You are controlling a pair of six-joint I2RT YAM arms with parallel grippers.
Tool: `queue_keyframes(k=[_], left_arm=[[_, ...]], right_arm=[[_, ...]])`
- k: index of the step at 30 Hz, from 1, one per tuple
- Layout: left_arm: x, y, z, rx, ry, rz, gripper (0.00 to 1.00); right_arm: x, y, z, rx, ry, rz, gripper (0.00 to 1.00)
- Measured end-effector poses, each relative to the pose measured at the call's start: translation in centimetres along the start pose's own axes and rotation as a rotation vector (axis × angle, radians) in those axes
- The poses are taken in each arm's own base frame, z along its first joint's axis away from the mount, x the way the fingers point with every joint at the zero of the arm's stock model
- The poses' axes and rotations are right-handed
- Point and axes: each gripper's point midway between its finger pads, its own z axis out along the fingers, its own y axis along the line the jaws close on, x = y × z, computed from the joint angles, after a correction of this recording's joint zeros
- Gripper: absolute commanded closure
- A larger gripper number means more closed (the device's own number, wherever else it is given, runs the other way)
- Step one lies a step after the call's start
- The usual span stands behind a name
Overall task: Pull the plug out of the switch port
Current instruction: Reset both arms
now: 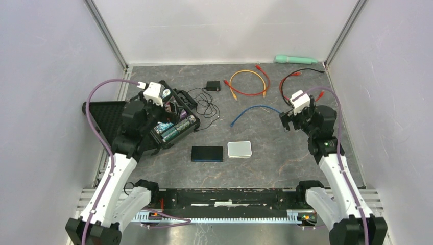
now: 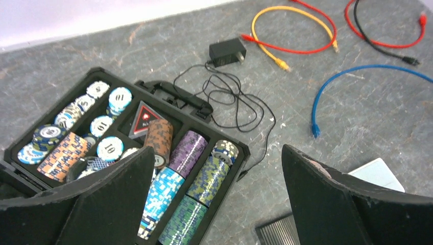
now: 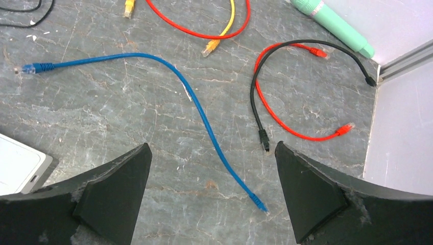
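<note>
— What sort of place is it?
— A dark grey, stone-veined tabletop [image 1: 265, 173], closed in on three sides by pale matt wall panels [image 1: 224, 25], with aluminium posts [image 1: 108, 35] in the far corners.
— And the switch?
— A flat black rectangular box [image 1: 207, 153] lies mid-table, with a flat white plastic box [image 1: 239, 149] just right of it. I cannot tell which is the switch. A thin blue network cable [image 3: 117, 54] lies beyond the black box, both its plugs loose on the surface.
— The grippers?
— Both are spread wide and hold nothing. The left gripper [image 2: 219, 196] hangs over an open black case of poker chips [image 1: 173, 127], left of the black box. The right gripper [image 3: 212, 196] hovers off to the box's far right.
</note>
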Motion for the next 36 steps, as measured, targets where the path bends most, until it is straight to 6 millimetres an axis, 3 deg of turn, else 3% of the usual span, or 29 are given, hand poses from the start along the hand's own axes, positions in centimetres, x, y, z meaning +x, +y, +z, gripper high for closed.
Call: queue_keyframes(k=[6, 12, 36], left_arm=[[-0.6, -0.1, -1.2, 0.002, -0.086, 0.018, 0.00], [0.1, 0.3, -0.9, -0.008, -0.068, 0.026, 0.00], [1.7, 1.1, -0.1, -0.016, -0.018, 0.009, 0.00]], right_arm=[[1.4, 0.5, -1.6, 0.053, -0.044, -0.026, 0.02], [-0.5, 0.0, -2.5, 0.082, -0.129, -0.059, 0.02], [0.4, -0.8, -2.3, 0.083, -0.108, -0.060, 0.02]])
